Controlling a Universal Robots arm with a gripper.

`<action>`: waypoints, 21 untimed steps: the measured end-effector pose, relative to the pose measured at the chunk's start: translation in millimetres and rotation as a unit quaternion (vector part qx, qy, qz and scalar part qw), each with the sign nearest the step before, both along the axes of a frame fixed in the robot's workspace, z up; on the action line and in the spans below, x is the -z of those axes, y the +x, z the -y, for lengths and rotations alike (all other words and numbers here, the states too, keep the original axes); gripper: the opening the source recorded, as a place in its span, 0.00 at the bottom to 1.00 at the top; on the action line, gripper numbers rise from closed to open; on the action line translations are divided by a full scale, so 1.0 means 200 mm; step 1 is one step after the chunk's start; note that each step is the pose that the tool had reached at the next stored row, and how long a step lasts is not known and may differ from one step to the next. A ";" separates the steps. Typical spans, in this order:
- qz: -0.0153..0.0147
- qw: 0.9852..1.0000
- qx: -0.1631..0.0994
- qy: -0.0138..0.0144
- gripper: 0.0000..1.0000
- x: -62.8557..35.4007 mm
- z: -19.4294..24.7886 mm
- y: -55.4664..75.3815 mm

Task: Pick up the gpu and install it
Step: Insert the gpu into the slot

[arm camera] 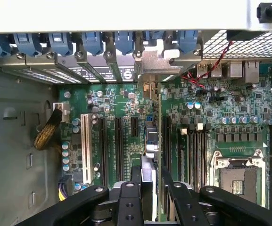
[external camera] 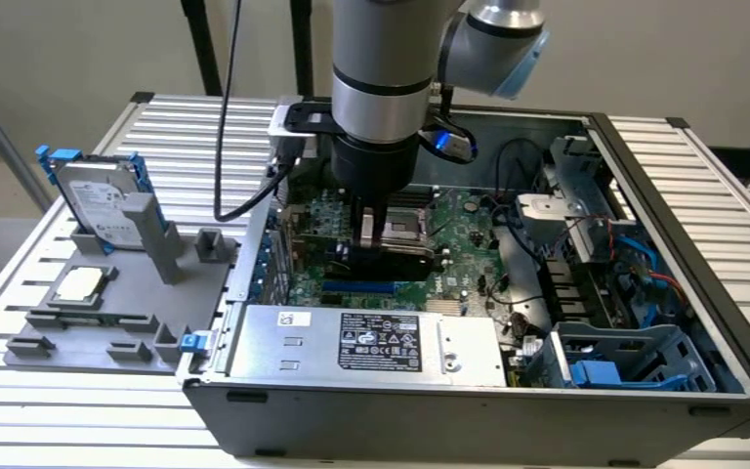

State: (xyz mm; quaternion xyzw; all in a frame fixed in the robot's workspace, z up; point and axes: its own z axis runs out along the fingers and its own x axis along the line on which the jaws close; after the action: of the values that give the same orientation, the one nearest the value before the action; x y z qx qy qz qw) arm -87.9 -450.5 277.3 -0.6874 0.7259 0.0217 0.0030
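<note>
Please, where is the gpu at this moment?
In the exterior view the gpu is inside the open computer case, toward that view's left, held on edge by the hand over the expansion slots of the green motherboard.

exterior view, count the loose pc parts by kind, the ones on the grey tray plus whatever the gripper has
hard drive: 1, standing on the grey tray
cpu chip: 1, lying on the grey tray
gpu: 1, held in the gripper
total: 3
</note>
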 end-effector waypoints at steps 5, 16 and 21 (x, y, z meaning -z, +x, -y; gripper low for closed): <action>0.000 1.000 0.000 0.000 0.27 0.005 0.000 0.00; 0.000 1.000 0.000 0.000 0.27 0.020 0.000 -0.03; 0.000 1.000 0.000 0.000 0.27 0.028 0.000 -0.04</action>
State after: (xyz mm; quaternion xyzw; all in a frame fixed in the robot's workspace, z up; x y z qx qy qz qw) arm -96.0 -450.6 271.8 -0.6874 0.7259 0.0217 0.0031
